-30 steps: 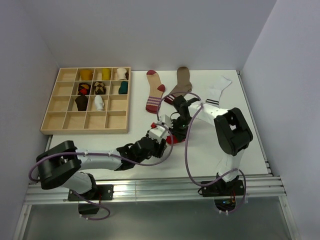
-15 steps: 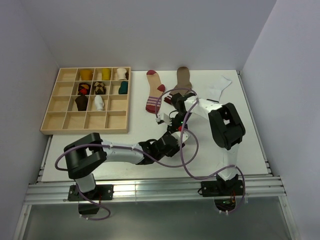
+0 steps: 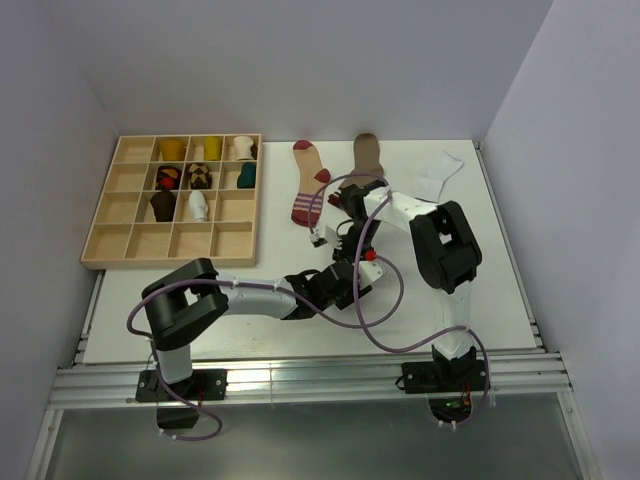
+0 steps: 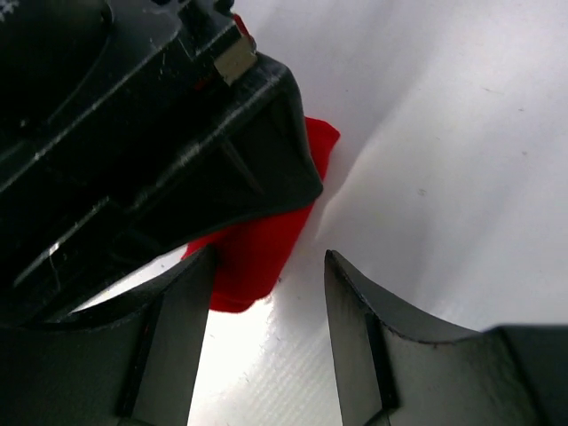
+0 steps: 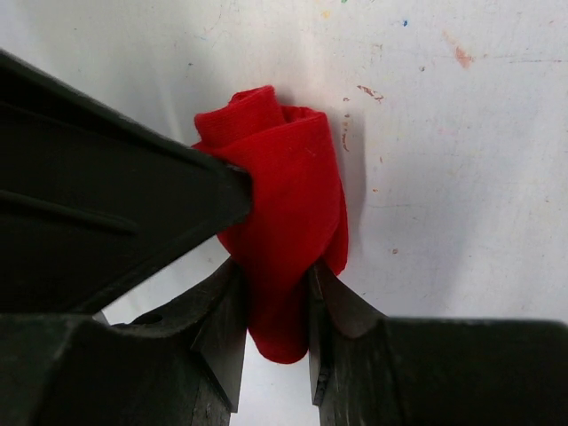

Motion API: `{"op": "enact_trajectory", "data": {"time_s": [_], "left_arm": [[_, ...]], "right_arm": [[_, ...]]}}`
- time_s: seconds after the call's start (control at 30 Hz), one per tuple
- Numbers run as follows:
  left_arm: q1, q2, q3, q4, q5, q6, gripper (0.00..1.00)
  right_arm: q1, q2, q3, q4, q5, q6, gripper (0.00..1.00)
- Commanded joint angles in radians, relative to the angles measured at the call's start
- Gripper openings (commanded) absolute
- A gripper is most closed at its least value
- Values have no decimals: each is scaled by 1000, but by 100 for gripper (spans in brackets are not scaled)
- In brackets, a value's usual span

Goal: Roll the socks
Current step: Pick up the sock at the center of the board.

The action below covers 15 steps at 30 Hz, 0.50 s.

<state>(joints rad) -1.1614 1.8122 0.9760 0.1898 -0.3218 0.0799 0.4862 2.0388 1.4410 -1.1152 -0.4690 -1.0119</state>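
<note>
Risk: your right gripper (image 5: 277, 297) is clamped on the rolled red sock (image 5: 286, 213) at the middle of the table (image 3: 500, 290), the left gripper (image 4: 266, 277) spread just beside it, so letting go early could let the roll spring loose.

The red sock (image 5: 288, 222) is matt soft cloth, the table (image 5: 461, 177) smooth white, the tray (image 3: 150, 241) pale wood.

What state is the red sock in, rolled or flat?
Rolled: the red sock is a tight bundle, pinched in the right pincer.
</note>
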Motion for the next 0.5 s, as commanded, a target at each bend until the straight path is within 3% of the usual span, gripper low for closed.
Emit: {"op": "enact_trajectory", "data": {"time_s": [0.0,0.47], "left_arm": [[23,39,52,-36,36,41,57],[58,174,130,-111,0,60,57]], "right_arm": [[0,84,-13,-67,50,-19,20],[0,162,64,-156,40,-25,20]]}}
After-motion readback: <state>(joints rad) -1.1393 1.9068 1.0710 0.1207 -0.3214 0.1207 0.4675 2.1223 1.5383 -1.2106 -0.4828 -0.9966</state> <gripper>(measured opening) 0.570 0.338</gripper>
